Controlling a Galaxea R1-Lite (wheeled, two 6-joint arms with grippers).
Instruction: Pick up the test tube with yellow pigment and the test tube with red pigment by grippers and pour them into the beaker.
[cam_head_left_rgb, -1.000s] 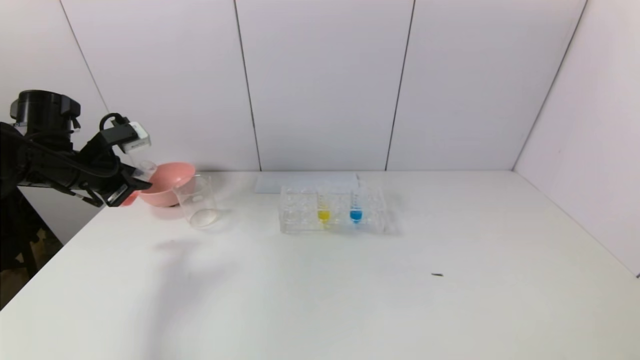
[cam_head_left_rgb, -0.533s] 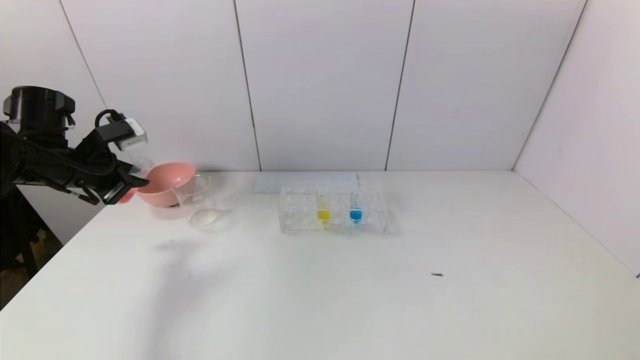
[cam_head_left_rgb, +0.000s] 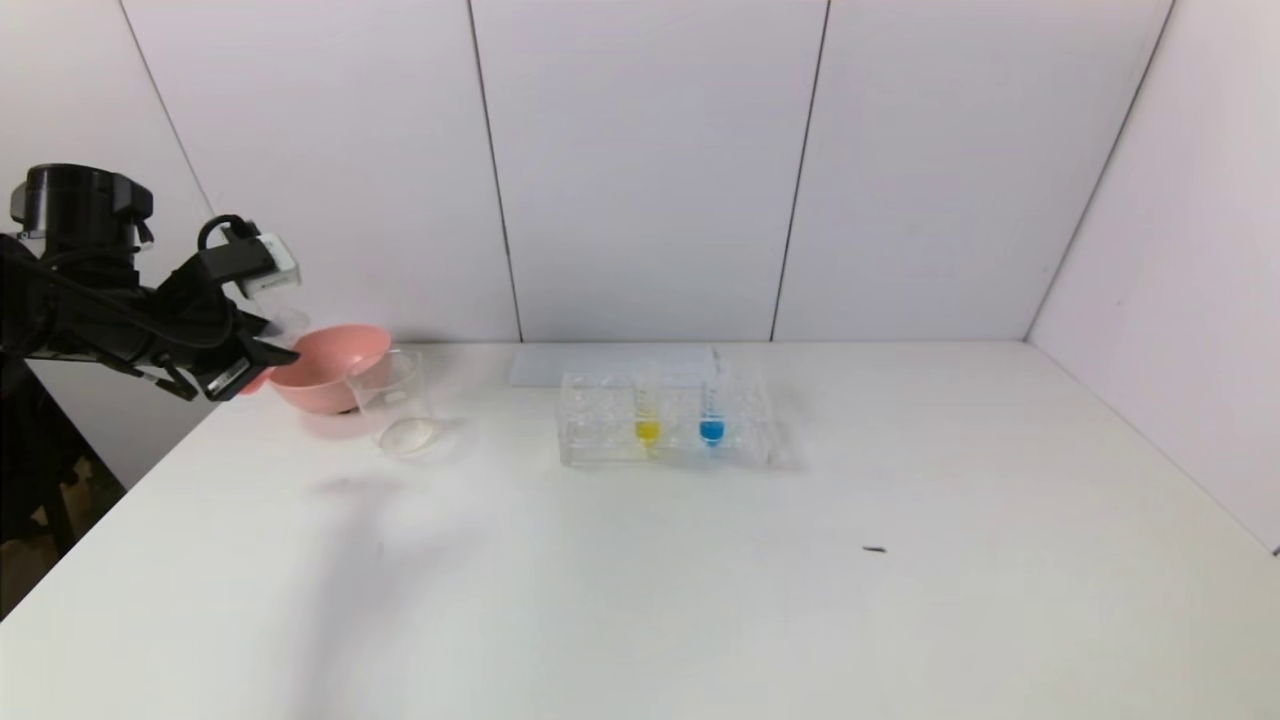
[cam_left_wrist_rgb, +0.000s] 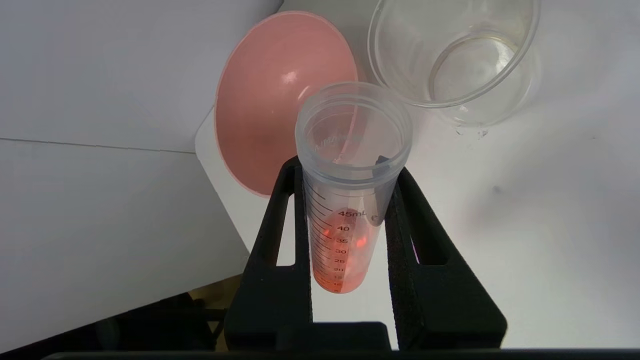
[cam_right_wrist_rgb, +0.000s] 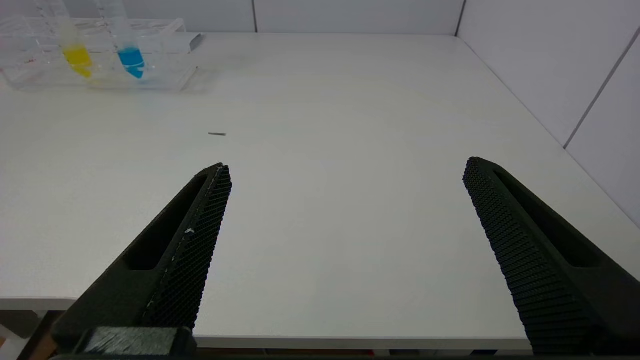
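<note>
My left gripper (cam_head_left_rgb: 262, 352) hovers at the table's far left, beside the pink bowl, shut on the test tube with red pigment (cam_left_wrist_rgb: 345, 240). The tube is tilted, its open mouth (cam_left_wrist_rgb: 353, 122) pointing toward the bowl and the beaker (cam_left_wrist_rgb: 452, 55). Red-orange liquid lies in its rounded tip between the fingers. The clear beaker (cam_head_left_rgb: 395, 402) stands just right of the bowl and looks empty. The test tube with yellow pigment (cam_head_left_rgb: 647, 420) stands upright in the clear rack (cam_head_left_rgb: 600, 435). My right gripper (cam_right_wrist_rgb: 345, 170) is open above the table's near edge, outside the head view.
A pink bowl (cam_head_left_rgb: 330, 365) sits at the back left, close to the beaker's side. A tube with blue liquid (cam_head_left_rgb: 711, 425) stands in the rack beside the yellow one. A small dark speck (cam_head_left_rgb: 874, 549) lies on the white table (cam_head_left_rgb: 640, 600).
My left gripper has risen slightly with the red tube, staying beside the pink bowl. Nothing else has moved.
</note>
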